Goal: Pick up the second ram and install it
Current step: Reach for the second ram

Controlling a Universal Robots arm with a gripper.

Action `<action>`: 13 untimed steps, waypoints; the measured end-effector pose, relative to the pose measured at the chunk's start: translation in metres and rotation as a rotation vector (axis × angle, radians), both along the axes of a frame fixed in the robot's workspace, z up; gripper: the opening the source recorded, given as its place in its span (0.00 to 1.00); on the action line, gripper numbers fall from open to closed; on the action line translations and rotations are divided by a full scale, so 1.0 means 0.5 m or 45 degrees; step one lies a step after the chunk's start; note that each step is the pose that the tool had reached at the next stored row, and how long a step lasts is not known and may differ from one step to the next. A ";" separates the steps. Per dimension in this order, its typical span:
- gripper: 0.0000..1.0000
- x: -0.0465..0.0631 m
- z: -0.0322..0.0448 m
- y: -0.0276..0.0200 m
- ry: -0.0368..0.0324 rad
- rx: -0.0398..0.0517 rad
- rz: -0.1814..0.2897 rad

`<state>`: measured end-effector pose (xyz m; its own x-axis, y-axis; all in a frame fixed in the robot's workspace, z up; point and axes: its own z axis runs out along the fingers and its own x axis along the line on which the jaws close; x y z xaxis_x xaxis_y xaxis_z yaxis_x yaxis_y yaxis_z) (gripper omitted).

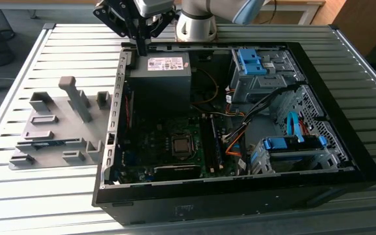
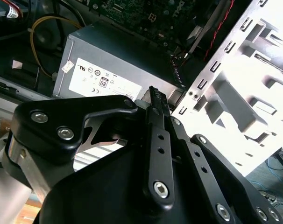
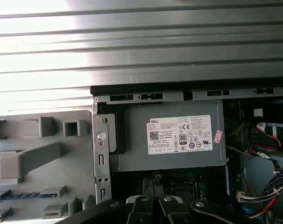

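Gripper: the gripper has its fingers pressed together with nothing between them, and it hangs over the back edge of the open computer case.
Just below the tips: the power supply, a grey box with a white label, sits in the case corner nearest the gripper.
Off to the side: the grey fixture lies outside the case on the exterior view's left, on the slatted table.
Task's thing: the second ram shows as a thin blue strip in a slot of the fixture, towards its end away from the gripper and well apart from the fingers.
Farther on: the motherboard lies past the power supply.
Farthest: the blue drive brackets sit at the case's opposite side.
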<state>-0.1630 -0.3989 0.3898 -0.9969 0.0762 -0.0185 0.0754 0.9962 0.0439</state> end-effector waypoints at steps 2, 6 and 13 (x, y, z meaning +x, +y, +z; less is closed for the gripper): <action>0.10 -0.002 0.000 0.0000 0.0003 0.000 0.000; 0.10 -0.005 -0.001 0.0000 0.0012 0.000 0.000; 0.10 -0.012 -0.002 0.0000 0.0024 0.000 0.000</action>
<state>-0.1691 -0.3989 0.3887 -0.9970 0.0763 -0.0166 0.0755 0.9962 0.0438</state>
